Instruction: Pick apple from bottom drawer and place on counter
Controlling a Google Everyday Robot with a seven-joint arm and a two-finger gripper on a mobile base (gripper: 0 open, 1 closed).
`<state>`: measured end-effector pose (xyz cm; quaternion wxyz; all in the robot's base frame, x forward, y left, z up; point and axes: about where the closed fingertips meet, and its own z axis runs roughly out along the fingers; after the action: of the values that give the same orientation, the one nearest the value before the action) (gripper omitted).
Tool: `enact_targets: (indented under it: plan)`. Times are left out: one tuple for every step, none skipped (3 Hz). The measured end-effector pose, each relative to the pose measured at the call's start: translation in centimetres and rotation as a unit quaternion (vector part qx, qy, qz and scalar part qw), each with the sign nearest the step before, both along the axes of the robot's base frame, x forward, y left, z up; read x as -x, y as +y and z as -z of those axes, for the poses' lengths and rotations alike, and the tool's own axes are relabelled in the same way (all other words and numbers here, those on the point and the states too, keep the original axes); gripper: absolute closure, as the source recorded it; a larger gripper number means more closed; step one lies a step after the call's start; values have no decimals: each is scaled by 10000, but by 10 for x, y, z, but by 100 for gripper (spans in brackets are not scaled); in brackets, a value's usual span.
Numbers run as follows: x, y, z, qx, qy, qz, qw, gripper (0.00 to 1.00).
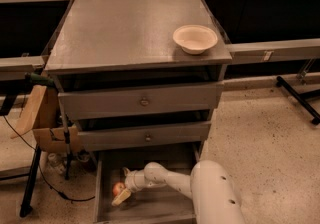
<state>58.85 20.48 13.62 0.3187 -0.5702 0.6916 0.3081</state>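
Where the bottom drawer (145,209) juts out — tool (121,186) spread wide about the apple (118,188), perhaps grazing it.

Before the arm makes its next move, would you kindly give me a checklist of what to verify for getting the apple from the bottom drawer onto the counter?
1. Bottom drawer pulled out: ok. It stands open below the two upper drawers, which are shut.
2. Apple within reach: ok. It lies on the drawer floor, towards the left.
3. Gripper at the apple: ok. It is down inside the drawer, right at the apple.
4. Apple held firmly: not yet.
5. Room on the counter: ok. A beige bowl stands near its right edge, and a broad bare surface lies to the left of it.
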Motion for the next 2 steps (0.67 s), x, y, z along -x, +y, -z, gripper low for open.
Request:
enact_targets:
  plan:
    - [1,0,9,-12,87,-210,9997,19]
    - [1,-7,7,5,24,-225,9997,41]
